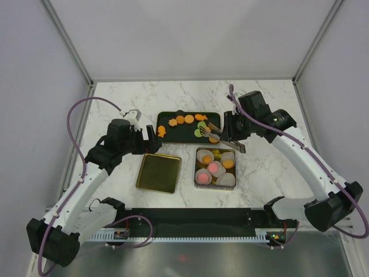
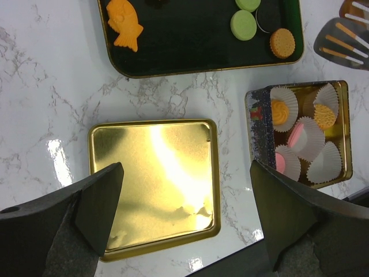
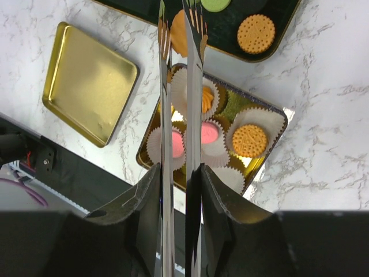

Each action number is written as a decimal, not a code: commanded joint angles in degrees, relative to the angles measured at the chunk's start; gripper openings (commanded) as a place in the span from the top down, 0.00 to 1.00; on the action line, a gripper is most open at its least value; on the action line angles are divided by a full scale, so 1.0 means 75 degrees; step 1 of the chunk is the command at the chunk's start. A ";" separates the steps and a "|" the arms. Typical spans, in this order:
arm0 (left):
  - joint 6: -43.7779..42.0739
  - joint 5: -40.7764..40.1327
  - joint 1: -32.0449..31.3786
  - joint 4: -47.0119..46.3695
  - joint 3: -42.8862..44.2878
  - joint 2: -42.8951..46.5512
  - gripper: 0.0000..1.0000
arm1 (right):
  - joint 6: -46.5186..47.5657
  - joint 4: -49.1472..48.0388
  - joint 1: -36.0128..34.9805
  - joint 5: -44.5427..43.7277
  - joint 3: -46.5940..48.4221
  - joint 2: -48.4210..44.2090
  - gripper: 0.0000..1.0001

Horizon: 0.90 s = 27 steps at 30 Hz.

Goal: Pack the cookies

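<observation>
Listing, left to right.

Left end effector (image 2: 185,173): jaws spread wide, gripping nothing, hanging over the gold lid (image 2: 153,179), which lies flat on the marble counter (image 2: 40,86).

Black tray (image 1: 185,133), farther back: loose cookies (image 1: 188,119) along its far side, a fish-shaped cookie (image 2: 124,24) at its left end, green and orange rounds toward the right.

Tin (image 2: 252,130), just right of the lid: lined with white paper cups (image 2: 323,167). Several carry an orange or pink cookie, and only one shows bare.

Right end effector (image 3: 180,176): clamped on a pair of metal tongs (image 3: 180,98). The tips reach past the tin to the tray's near edge, flanking an orange round cookie (image 3: 179,34).

Handling, as judged: the cookies are light, thin, rigid and brittle (a hard pinch would likely chip or snap one). Their smooth faces may slip between metal blades. They are best taken edge to edge across the disc with a gentle squeeze, the fish by its body. The paper cups are flimsy and may shift when a cookie lands.

Not determinable:
- Whether the tongs actually pinch the orange cookie or merely frame it.
- The tin's middle cups, which the blades partly hide in the right wrist view.
- The tray's far side, which is cut off in both wrist views.
</observation>
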<state>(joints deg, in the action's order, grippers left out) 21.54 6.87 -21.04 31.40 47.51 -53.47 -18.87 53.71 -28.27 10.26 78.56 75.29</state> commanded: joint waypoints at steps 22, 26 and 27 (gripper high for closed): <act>-0.0118 0.0724 0.0063 -0.0202 0.0053 0.0110 0.00 | -0.1714 0.2963 0.0020 0.0940 -0.2225 -0.3651 0.61; -0.0106 0.0689 0.0063 -0.0202 0.0029 0.0157 0.00 | -0.1632 0.2975 0.0020 0.0718 -0.2272 -0.3616 0.61; -0.0106 0.0666 0.0051 -0.0202 0.0018 0.0157 0.00 | -0.1632 0.2963 0.0020 0.0613 -0.2272 -0.3616 0.61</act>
<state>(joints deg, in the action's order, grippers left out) 21.54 10.92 -20.97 31.33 47.51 -53.23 -30.22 75.57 -28.27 16.08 61.36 48.49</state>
